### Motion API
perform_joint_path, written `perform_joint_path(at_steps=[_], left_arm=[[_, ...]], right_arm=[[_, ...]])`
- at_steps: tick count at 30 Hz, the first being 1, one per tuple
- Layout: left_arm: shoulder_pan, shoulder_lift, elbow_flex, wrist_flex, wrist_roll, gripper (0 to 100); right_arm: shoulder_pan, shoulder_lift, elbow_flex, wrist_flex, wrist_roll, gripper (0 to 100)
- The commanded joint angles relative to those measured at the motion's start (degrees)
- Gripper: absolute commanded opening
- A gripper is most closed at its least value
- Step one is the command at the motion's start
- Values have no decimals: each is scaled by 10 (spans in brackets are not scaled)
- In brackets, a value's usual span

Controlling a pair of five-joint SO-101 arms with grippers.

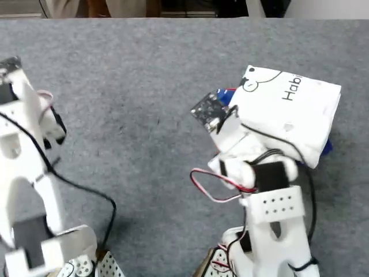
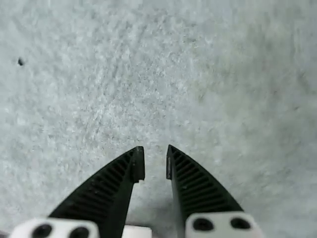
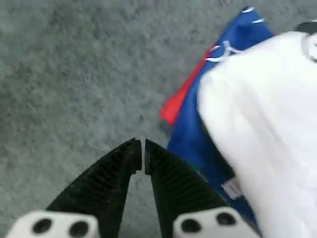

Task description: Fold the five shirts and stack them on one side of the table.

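Right wrist view: right claw (image 3: 142, 156) is closed empty beside the stack (image 3: 257, 124), left claw (image 2: 153, 162) slightly parted; stacking is judged done, withdrawal called for.

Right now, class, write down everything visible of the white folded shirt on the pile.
The white folded fabric shirt lies flat, a rough rectangle, on the right of the grey felt-covered table. Black line drawing and lettering mark its top. It tops a pile, resting on a blue shirt with a red edge beneath. The right arm's jaws, shut, stand beside the pile.
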Motion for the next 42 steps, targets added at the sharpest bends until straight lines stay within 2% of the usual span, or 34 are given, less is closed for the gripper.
perform_joint_path(at_steps=[1, 7, 11, 13, 22, 27, 30, 35, 42], left_arm=[[8, -124, 161, -66, -51, 88], [-10, -300, 505, -220, -200, 88], [-30, -407, 687, -345, -229, 89], [-37, -461, 739, -371, -229, 89], [-83, -697, 877, -362, -225, 89], [-90, -822, 905, -289, -225, 91], [-89, -886, 901, -223, -227, 90], [-90, -881, 901, -225, -228, 90], [-91, -881, 901, -225, -228, 89]], right_arm=[[-31, -29, 56, -27, -32, 30], [-77, -114, 175, -51, -32, 31], [-82, -176, 291, -130, -32, 31], [-80, -215, 336, -164, -32, 31], [-64, -371, 410, -142, -32, 30], [-17, -452, 490, -142, -32, 30], [18, -495, 491, -120, -32, 30], [93, -541, 490, -16, -32, 30], [106, -570, 488, -3, -33, 30]])
